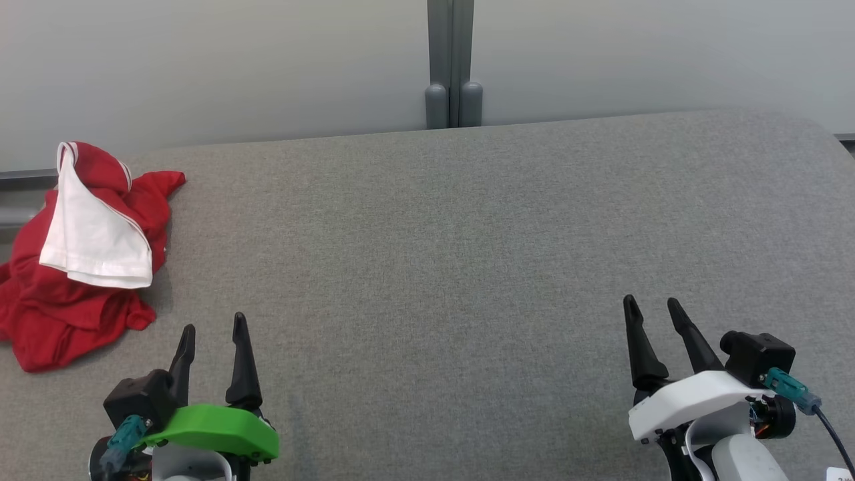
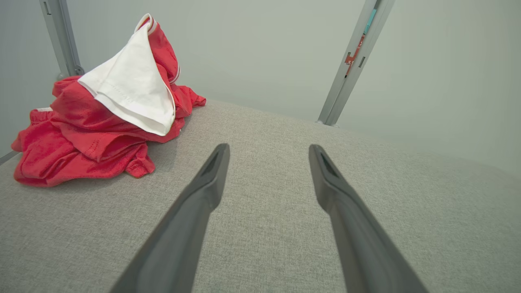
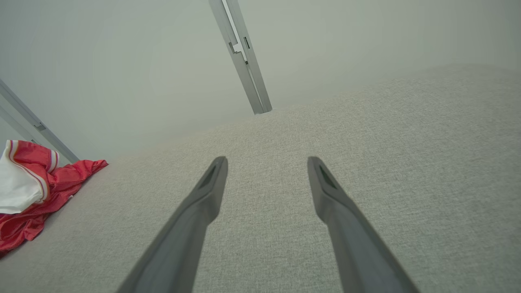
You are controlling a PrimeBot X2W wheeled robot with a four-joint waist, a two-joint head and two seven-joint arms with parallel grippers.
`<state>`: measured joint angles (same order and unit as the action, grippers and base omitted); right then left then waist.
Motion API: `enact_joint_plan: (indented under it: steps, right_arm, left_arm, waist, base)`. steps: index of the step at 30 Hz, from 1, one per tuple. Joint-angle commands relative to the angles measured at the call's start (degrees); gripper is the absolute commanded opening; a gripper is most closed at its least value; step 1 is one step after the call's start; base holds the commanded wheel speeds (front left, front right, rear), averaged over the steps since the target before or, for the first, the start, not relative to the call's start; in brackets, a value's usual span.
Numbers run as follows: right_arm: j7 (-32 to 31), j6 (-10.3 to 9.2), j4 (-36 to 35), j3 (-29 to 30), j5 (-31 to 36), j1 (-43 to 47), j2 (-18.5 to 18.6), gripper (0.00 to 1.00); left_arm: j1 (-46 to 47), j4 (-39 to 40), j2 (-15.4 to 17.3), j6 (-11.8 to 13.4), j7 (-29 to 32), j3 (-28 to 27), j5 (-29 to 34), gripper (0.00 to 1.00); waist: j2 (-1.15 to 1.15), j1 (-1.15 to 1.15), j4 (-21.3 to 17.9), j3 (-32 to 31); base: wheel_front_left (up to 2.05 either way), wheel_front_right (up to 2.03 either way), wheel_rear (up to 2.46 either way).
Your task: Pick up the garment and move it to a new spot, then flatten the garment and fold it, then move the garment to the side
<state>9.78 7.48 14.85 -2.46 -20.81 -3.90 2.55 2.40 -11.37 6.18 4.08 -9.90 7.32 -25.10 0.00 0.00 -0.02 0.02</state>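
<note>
The garment [image 1: 73,280] is a crumpled red piece with a white part draped on top, lying in a heap at the far left edge of the grey table [image 1: 441,254]. It also appears in the left wrist view as the garment [image 2: 93,134] and at the left edge of the right wrist view as the garment [image 3: 28,199]. My left gripper [image 1: 214,324] stands open just right of and nearer than the heap, holding nothing. At the lower right, far from the heap, my right gripper [image 1: 651,304] is open and empty too.
A pale wall with a grey vertical post [image 1: 452,63] runs behind the table. The table's far right corner [image 1: 811,130] is rounded. Wide bare fabric surface lies between the two grippers.
</note>
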Motion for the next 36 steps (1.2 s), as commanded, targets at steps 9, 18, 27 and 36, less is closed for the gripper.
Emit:
enact_joint_plan:
  steps: [9, 18, 27, 36]
  right_arm:
    - [1.7, 0.01, 0.0, -0.8, 5.4, -0.8, 0.4, 1.0]
    - [2.7, 0.02, -0.3, -0.8, 10.0, -0.2, 0.4, 1.0]
    - [3.8, 0.01, -0.3, -0.9, 13.7, -0.3, 0.4, 1.0]
    - [4.7, 0.01, -0.4, -1.2, 16.8, -0.1, 0.4, 1.0]
  left_arm:
    - [-0.5, 0.7, -0.1, -0.6, -1.5, 0.3, 5.6, 1.0]
    - [-0.7, 0.3, -0.6, -0.4, -2.6, 0.4, 10.2, 1.0]
    - [-1.3, 0.0, -1.0, -0.3, -3.6, -0.2, 13.8, 1.0]
    - [-1.6, -0.9, -1.8, -1.3, -4.5, -1.4, 14.6, 1.0]
  waist:
    - [0.0, 0.0, 0.0, -0.1]
    - [0.0, 0.0, 0.6, -0.4]
    - [0.0, 0.0, 0.1, -0.6]
    - [0.0, 0.0, -0.4, -0.6]
  base:
    - [0.0, 0.0, 0.0]
    - [0.0, 0.0, 0.0]
    - [0.0, 0.0, 0.0]
    - [0.0, 0.0, 0.0]
